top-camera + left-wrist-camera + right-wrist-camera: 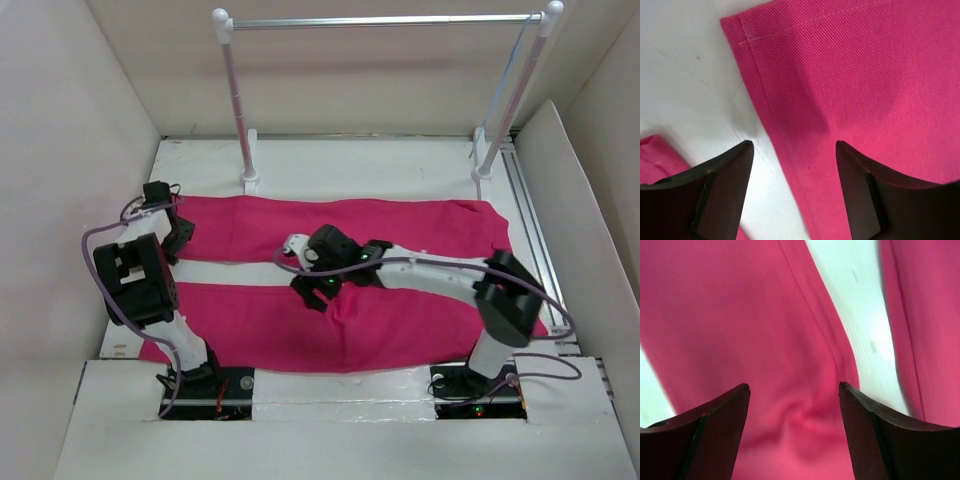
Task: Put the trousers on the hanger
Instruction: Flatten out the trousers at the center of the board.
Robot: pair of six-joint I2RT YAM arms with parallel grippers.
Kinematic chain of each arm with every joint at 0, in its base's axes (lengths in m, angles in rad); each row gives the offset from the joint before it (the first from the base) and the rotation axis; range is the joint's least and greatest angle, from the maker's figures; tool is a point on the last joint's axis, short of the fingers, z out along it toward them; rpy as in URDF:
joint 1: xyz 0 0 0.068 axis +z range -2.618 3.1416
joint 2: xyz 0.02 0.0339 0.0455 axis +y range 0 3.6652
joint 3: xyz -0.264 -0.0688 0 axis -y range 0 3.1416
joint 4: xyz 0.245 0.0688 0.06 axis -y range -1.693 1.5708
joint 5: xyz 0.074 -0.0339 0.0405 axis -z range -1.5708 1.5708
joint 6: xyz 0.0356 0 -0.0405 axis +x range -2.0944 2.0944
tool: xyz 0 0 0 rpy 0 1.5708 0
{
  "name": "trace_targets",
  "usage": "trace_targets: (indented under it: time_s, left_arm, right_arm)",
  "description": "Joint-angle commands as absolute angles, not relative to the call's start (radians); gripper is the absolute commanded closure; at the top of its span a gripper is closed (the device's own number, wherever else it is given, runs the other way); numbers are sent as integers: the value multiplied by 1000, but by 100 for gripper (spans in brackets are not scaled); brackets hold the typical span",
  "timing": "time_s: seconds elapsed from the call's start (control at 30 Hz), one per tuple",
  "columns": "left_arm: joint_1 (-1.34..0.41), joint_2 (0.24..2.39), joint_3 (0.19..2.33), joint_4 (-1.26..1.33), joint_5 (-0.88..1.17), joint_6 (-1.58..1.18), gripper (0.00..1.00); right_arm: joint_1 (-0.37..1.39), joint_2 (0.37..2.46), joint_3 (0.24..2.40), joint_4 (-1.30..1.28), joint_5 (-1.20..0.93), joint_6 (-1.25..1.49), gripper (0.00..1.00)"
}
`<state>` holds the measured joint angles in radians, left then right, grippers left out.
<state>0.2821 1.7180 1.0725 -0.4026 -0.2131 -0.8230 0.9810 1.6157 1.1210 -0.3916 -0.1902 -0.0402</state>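
Observation:
The magenta trousers (400, 230) lie flat on the white table, waist to the right and both legs stretching left with a white gap between them. My left gripper (178, 242) hovers at the far leg's hem end. In its wrist view it (794, 150) is open, straddling the long edge of that leg (865, 75) just below the hem corner. My right gripper (312, 290) is over the near leg's inner edge, mid-table. It (794, 389) is open above a small bunched wrinkle of cloth (810, 420), holding nothing. The hanger (497, 100) shows as a thin pale wire hanging beside the rack's right post.
A rack with white posts and a silver rail (380, 20) stands at the back of the table. Cardboard walls enclose the left, back and right sides. A metal track (530, 220) runs along the right edge. Bare table (690, 75) shows left of the hem.

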Motion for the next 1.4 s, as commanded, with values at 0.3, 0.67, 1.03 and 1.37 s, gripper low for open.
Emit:
trace_targets:
  time_s: [0.3, 0.67, 1.03, 1.37]
  left_arm:
    - [279, 1226, 951, -370, -94, -707, 44]
    - [293, 1144, 789, -466, -107, -678, 45]
    - [293, 1152, 764, -498, -163, -747, 44]
    - [357, 1215, 755, -585, -157, -828, 47]
  right_arm:
    - [1052, 2103, 1443, -288, -153, -98, 58]
    - [899, 2222, 1772, -321, -123, -46, 100]
    - [848, 2136, 1740, -282, -383, -43, 34]
    - [868, 1576, 1214, -183, -413, -26, 68]
